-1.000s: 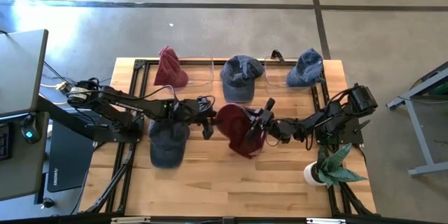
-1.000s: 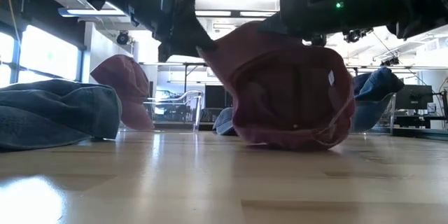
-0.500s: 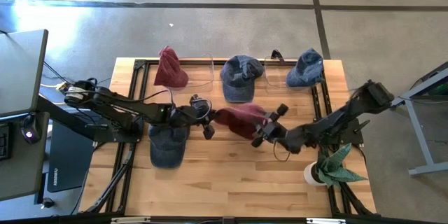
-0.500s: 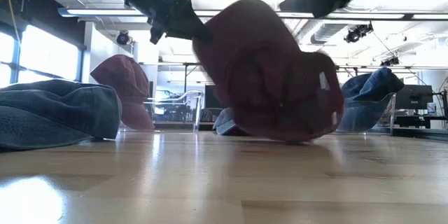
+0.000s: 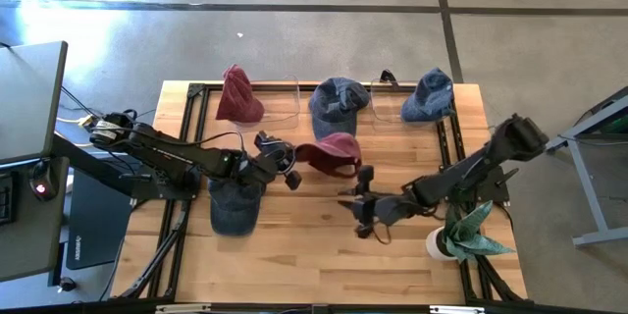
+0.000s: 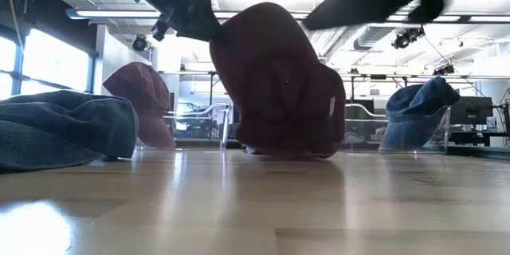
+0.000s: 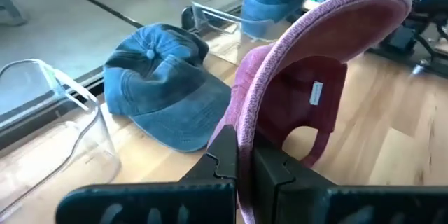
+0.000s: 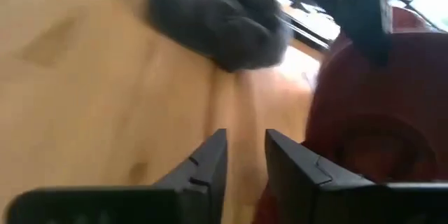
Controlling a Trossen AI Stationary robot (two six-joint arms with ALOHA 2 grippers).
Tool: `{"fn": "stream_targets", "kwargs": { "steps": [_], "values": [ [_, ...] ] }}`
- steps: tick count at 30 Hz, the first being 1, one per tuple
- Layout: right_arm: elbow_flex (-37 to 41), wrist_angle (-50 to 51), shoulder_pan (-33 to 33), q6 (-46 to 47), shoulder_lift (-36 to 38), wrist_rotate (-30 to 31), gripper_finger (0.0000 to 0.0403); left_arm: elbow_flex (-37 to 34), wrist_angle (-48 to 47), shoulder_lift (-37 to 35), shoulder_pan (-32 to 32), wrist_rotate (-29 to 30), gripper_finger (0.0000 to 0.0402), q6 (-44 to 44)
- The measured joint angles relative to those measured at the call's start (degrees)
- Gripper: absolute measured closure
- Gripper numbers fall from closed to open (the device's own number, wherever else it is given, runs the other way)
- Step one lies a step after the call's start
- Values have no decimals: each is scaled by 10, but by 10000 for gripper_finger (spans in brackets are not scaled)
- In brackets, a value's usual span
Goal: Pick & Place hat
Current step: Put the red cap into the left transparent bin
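Left gripper [image 5: 290, 164], near the middle of the wooden table [image 5: 294, 255], with its fingers [image 7: 222, 155] closed on the brim edge of the maroon cap [image 5: 329, 152]; in the left wrist view the brim passes between the two dark fingers and the cap hangs open side toward the camera, a white label visible inside. In the low view the maroon cap [image 6: 275, 88] stands tilted, its lower edge at the table surface, though contact cannot be confirmed. The left arm extends from the table's left side, over a dark denim cap [image 5: 234, 206] lying on the left part of the table.

Right gripper [image 5: 359, 211], apart from the maroon cap, nearer the front of the table and to its right; the fingers [image 8: 206, 164] stand a little apart with nothing between them. The right wrist view shows bare wood ahead, the maroon cap at one side and the dark denim cap farther off. The right arm reaches in from the right side, past a potted plant [image 5: 461, 235] at the right front corner.

Along the far edge of the table: a second maroon cap [image 5: 235, 96] at left, a blue denim cap [image 5: 337, 108] in the middle, and another blue denim cap [image 5: 428, 96] at right, with clear plastic stands [image 7: 52, 112] between them
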State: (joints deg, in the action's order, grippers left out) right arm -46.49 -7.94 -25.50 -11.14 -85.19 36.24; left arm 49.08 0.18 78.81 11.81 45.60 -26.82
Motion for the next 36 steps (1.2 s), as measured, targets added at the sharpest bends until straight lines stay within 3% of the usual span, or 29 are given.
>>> {"fn": "stream_targets", "kwargs": {
  "steps": [6,8,12,14,22,24,30,36],
  "values": [
    [1,-113,48,-20,-107,130,394,0,61,0,21,-4,400,11],
    [0,-178,58,-39,-149,181,394,1,73,-3,29,-4,400,19],
    [0,-315,58,-134,-226,342,398,0,87,-10,41,-8,400,23],
    [1,-385,58,-188,-254,369,400,0,87,-10,40,-33,400,14],
    [1,-510,73,-282,-282,410,400,0,95,-13,34,-137,401,-21],
    [1,-526,74,-282,-279,385,401,0,98,-12,35,-169,401,-29],
    [1,-562,75,-275,-279,227,402,11,82,-12,36,-242,401,-30],
    [1,-535,74,-265,-279,225,402,19,61,-12,36,-237,401,-13]
  ]
}}
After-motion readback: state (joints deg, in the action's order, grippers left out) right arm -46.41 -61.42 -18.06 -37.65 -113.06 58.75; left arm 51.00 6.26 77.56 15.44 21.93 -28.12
